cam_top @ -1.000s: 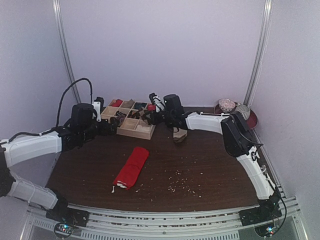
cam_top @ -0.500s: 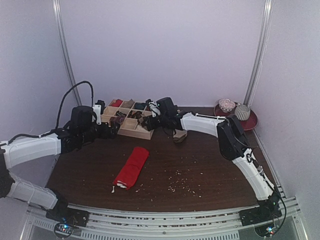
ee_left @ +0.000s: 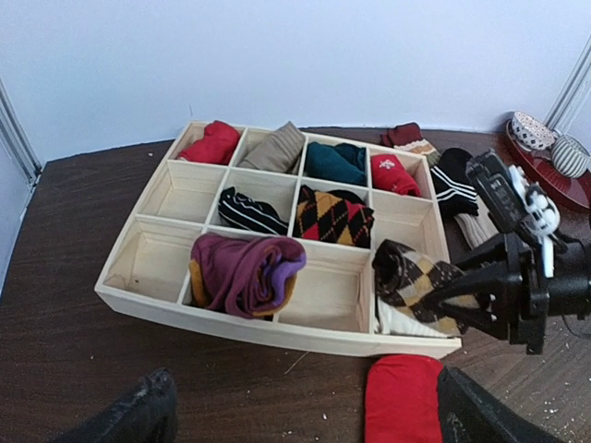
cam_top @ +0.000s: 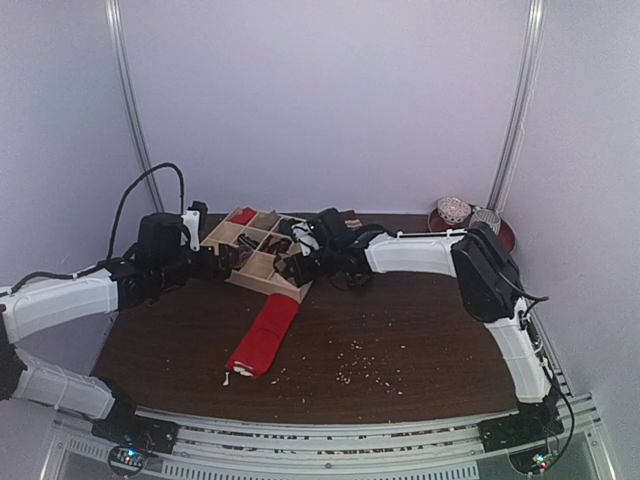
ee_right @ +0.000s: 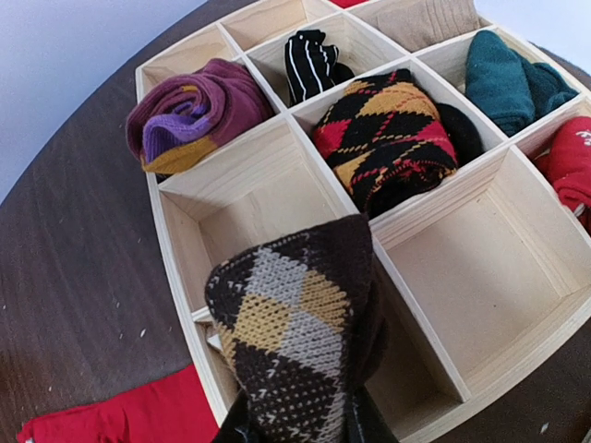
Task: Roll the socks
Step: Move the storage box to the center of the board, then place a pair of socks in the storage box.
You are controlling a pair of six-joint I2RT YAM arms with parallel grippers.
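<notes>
Seating of the argyle sock roll (ee_right: 295, 323), clamped by the right gripper (ee_right: 295, 426), requires lowering it clear of the organizer dividers (ee_right: 420, 309) just ahead before release. The left gripper (ee_left: 305, 392) stands wide open and empty, the red sock (ee_left: 402, 406) lying below, between its jaws.

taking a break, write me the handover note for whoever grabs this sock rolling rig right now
Left tool: open and empty, hovering by the near left side of the wooden box.
Right tool: shut on the argyle sock, which is rolled into a bundle and held at the box's near right compartment, not yet released.
Red sock: lying flat and unrolled on the table, just in front of the box.
Done: argyle sock rolled.
Left: release the argyle sock into the compartment, then roll the red sock and probably stow it too.
</notes>
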